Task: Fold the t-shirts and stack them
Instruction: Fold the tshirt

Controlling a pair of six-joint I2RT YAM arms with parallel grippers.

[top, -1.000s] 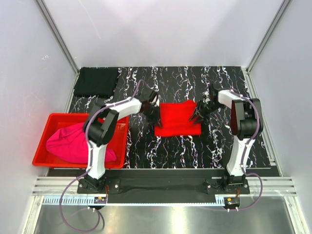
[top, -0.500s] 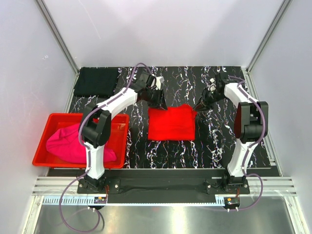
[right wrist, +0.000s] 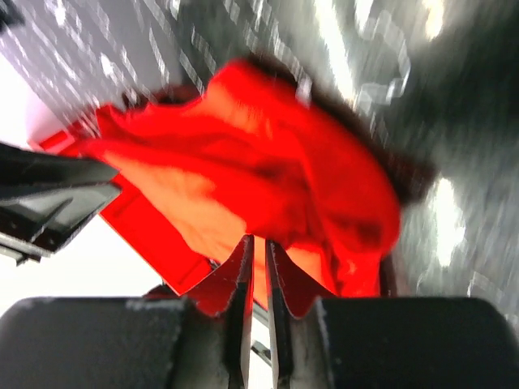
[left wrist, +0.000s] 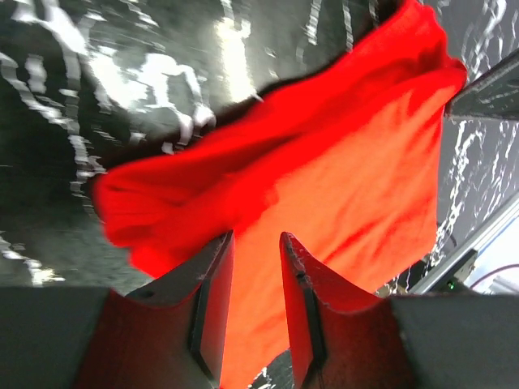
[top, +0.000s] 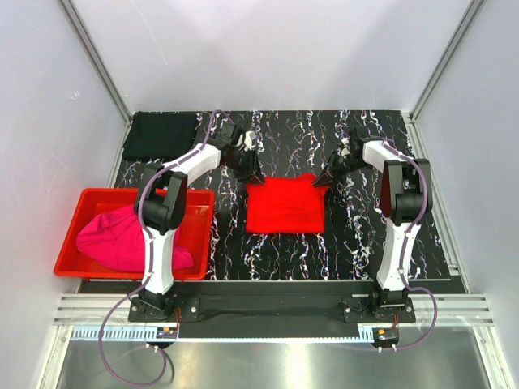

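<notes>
The bright red t-shirt (top: 284, 207) lies folded as a flat rectangle in the middle of the table, and it fills the left wrist view (left wrist: 340, 170) and the right wrist view (right wrist: 284, 162). My left gripper (top: 253, 173) hovers at its back left corner, open (left wrist: 255, 239), with nothing between the fingers. At the back right corner my right gripper (top: 324, 178) has its jaws almost together (right wrist: 258, 241), a slim empty gap between them. The black t-shirt (top: 160, 135) lies folded at the back left. The magenta t-shirt (top: 122, 239) is bunched in the bin.
A rigid red plastic bin (top: 69, 253) stands at the near left of the black marbled table (top: 365, 243). Grey walls and metal rails close in the left, right and back sides.
The red shirt was shifted slightly toward the near left and laid down flatter. My left gripper opened and let go of it. The right jaws have drawn closer together.
</notes>
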